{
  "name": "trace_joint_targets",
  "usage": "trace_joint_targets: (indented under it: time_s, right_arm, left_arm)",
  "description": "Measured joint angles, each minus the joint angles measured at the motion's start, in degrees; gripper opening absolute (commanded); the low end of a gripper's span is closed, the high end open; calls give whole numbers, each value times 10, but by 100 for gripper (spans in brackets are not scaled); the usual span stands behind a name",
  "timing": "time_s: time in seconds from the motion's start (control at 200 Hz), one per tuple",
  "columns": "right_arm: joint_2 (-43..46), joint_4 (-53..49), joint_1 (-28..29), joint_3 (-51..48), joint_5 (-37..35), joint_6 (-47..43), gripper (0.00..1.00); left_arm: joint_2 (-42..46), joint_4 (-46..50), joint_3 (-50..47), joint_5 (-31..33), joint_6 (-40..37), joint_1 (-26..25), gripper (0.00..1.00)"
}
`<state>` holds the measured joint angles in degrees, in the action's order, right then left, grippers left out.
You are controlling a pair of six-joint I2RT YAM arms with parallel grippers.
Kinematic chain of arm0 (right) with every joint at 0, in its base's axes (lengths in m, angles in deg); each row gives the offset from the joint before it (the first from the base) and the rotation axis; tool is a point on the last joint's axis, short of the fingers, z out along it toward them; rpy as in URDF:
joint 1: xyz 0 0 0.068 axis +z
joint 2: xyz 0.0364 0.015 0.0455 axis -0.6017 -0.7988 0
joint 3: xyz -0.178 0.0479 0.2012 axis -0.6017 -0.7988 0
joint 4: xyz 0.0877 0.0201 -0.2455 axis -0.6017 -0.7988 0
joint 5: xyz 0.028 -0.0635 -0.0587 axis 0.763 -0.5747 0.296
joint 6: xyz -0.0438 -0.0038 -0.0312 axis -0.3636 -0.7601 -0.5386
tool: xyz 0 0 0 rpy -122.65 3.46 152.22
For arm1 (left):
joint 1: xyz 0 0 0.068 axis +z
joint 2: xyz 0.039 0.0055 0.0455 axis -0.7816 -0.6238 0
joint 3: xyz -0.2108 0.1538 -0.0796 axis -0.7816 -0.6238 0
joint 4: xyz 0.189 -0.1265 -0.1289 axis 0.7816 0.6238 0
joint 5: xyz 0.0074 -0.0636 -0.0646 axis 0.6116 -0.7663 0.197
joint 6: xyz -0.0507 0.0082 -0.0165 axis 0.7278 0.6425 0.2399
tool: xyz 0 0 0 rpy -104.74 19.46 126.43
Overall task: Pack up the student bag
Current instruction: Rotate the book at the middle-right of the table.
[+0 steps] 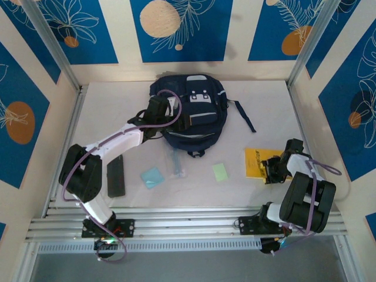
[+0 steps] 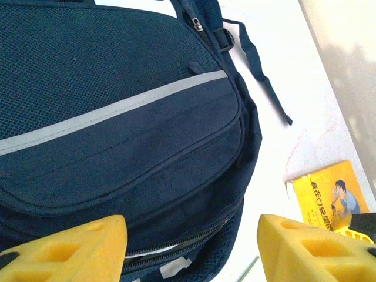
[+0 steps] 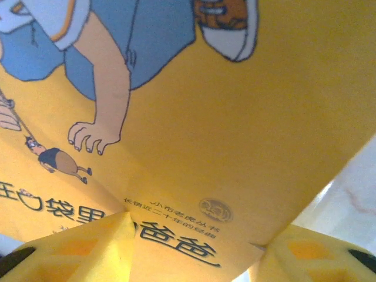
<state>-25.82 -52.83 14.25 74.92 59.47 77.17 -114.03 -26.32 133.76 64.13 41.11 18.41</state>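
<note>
Two weak spots stand out. The right gripper has its yellow pads on either side of one edge of the yellow picture book, which sits on the table well to the right of the student bag. The pads are only bracketing the cover, not yet pinching it. A hold that shallow and that close to one edge could let the book swing, fan open or slide out on the lift

The bag lies at the far middle of the table, its zipped mouth facing the arms. The left gripper hangs over that near rim, pads apart with the zip line between them, and I cannot tell whether it grips any fabric. If the mouth is not held wide, a book corner will likely snag on the zip or shove the soft bag away. The two arms could also crowd each other at the opening
</note>
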Motion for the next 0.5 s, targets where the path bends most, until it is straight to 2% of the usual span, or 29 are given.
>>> trace_joint_targets:
  time_s: [0.185, 0.265, 0.29, 0.33, 0.5]
  right_arm:
    - [-40, 52, 6, 15, 52, -89, 25]
    - [-48, 78, 9, 15, 73, -121, 6]
    - [-49, 83, 10, 15, 77, -128, 3]
    - [-50, 92, 10, 15, 86, -141, 0]
    - [-61, 105, 14, 20, 101, -179, 0]
  left_arm:
    - [0, -1, -1, -5, 4, -2, 59]
    - [0, -1, -1, -7, 6, -2, 59]
    - [0, -2, -1, -7, 8, -3, 59]
    - [0, -2, -1, -9, 10, -4, 59]
    - [-2, -2, -1, -18, 15, -12, 59]
